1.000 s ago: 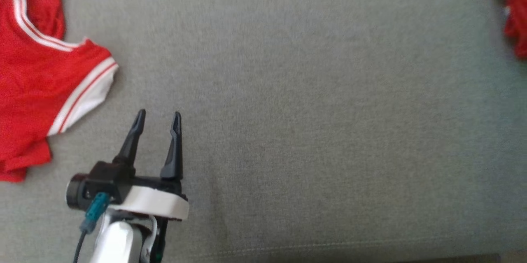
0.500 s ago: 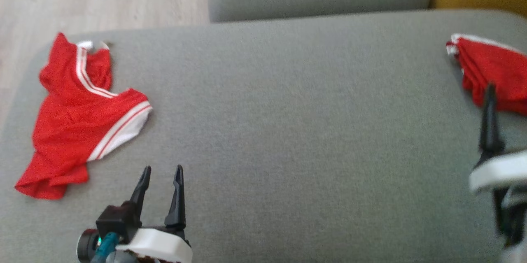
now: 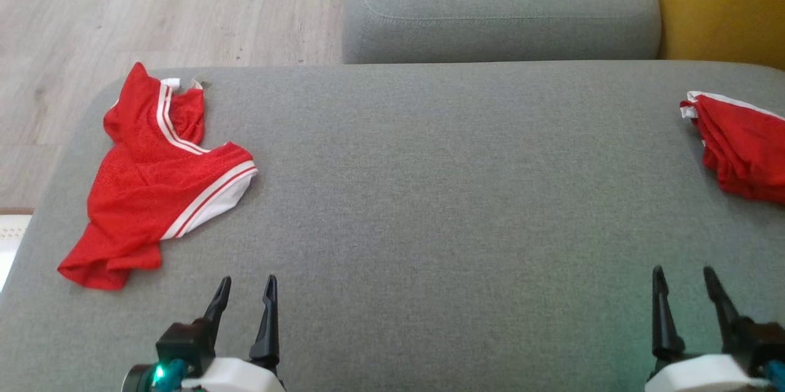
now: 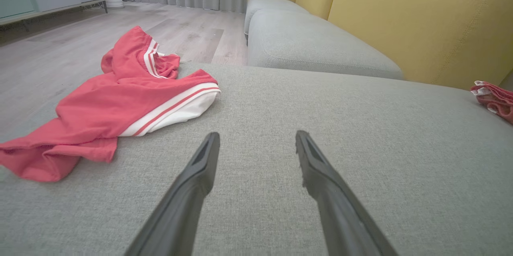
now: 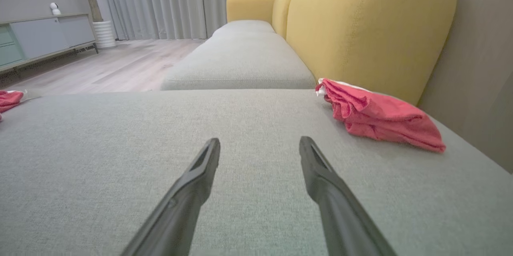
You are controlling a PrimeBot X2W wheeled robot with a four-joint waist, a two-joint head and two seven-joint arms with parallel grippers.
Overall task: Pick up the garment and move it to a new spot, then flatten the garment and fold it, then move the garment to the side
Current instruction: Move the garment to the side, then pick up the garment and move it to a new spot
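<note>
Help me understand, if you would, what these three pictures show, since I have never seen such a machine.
This is a wheeled robot with two arms. One picture looks down from its head camera; the other two look along each wrist's dark fingers. On the grey sofa seat a crumpled red garment lies at the robot's left and a second red garment at its right. The left jaws and the right jaws stand open, holding nothing.

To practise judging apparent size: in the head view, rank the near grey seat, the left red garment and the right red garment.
1. Near grey seat
2. Left red garment
3. Right red garment, though the picture's edge cuts it off, so its full size is unsure.
</note>
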